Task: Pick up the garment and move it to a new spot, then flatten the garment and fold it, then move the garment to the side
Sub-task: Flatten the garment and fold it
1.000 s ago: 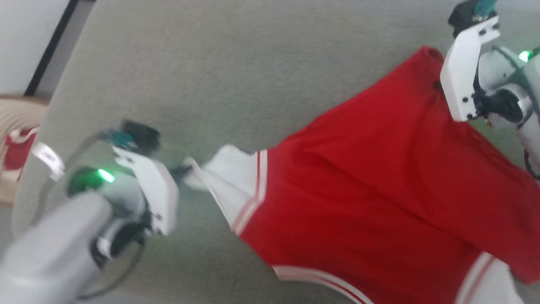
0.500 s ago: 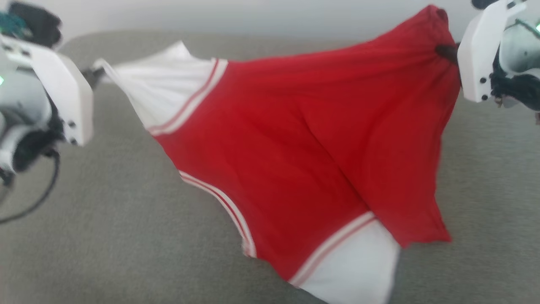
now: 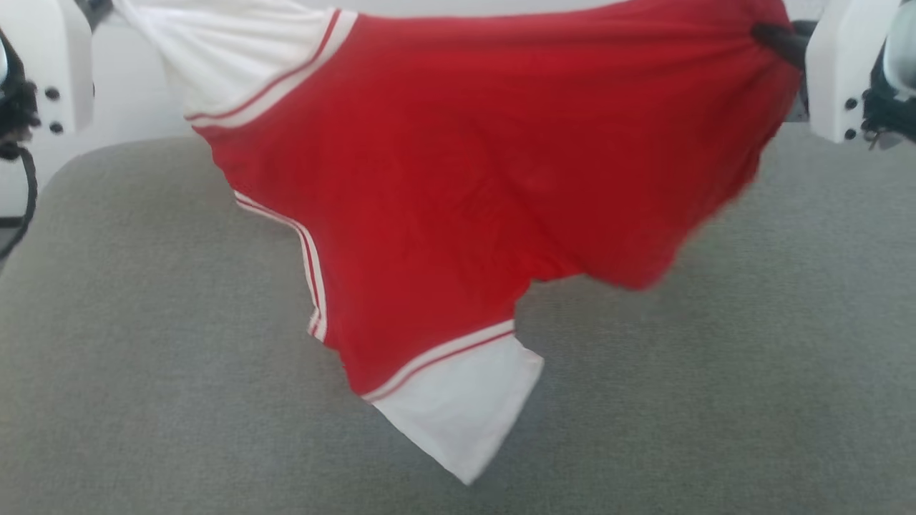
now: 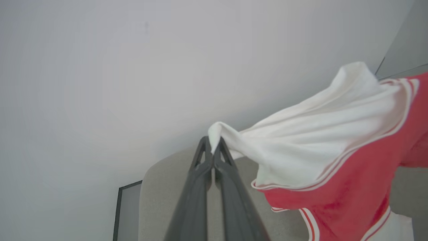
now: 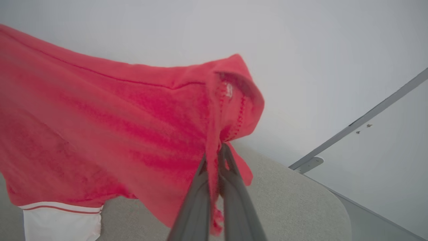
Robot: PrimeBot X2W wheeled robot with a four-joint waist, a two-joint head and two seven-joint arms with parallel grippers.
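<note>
The left hand (image 4: pixel 213 143), fingers pressed together, pinches the tip of one white sleeve (image 4: pixel 317 134). The right hand (image 5: pixel 216 152), also pressed together, pinches a bunched red edge. In the head view they sit at about 10 and 2 o'clock, the garment (image 3: pixel 458 164) stretched in the air between them. Its other sleeve (image 3: pixel 458 408) hangs toward 6 o'clock over the grey tabletop (image 3: pixel 715 400); whether it touches the tabletop I cannot tell.

Grey fabric surface (image 3: pixel 143 357), pale wall (image 4: pixel 100 67)
</note>
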